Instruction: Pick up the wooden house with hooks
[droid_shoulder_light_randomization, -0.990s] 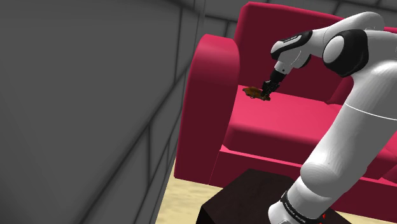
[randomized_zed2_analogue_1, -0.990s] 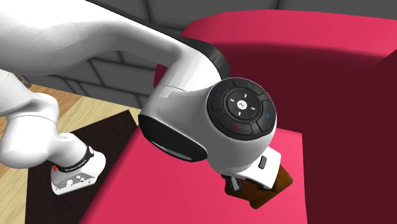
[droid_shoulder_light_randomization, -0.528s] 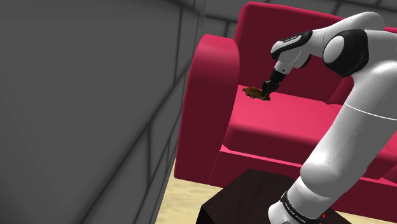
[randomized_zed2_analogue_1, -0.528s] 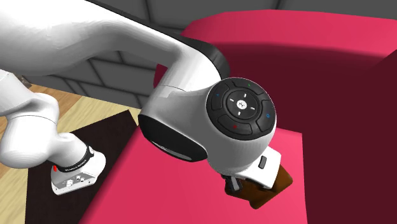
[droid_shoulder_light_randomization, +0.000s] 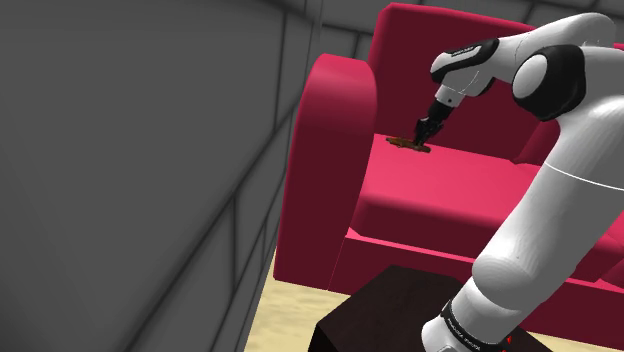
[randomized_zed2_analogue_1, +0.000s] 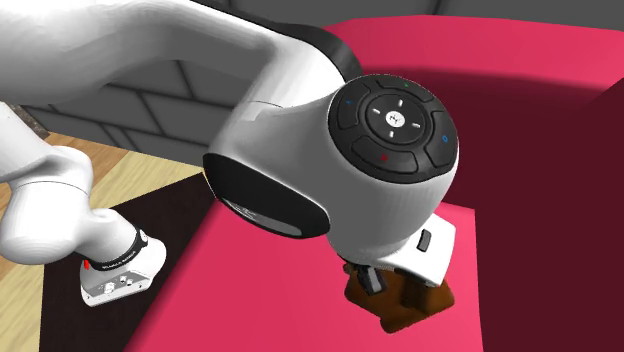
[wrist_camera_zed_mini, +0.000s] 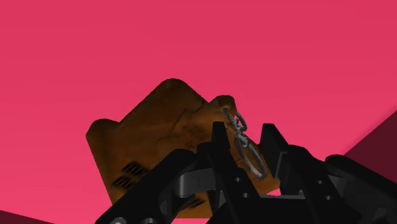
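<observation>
The black two-finger gripper (wrist_camera_zed_mini: 244, 135) pinches the brown wooden house-shaped plaque (wrist_camera_zed_mini: 153, 137) by its hooked edge. A red sofa seat (wrist_camera_zed_mini: 286, 51) lies beneath.

Sofa seat (droid_shoulder_light_randomization: 450, 195) lies open twd the shoulder view's right & front. Armrest (droid_shoulder_light_randomization: 335, 110) rises near the wooden house (droid_shoulder_light_randomization: 403, 143) on that view's left; backrest (droid_shoulder_light_randomization: 420, 50) walls off the rear.

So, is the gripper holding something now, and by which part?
Yes: the gripper clasps the brown wooden house by its edge, where the metal hooks hang.
</observation>
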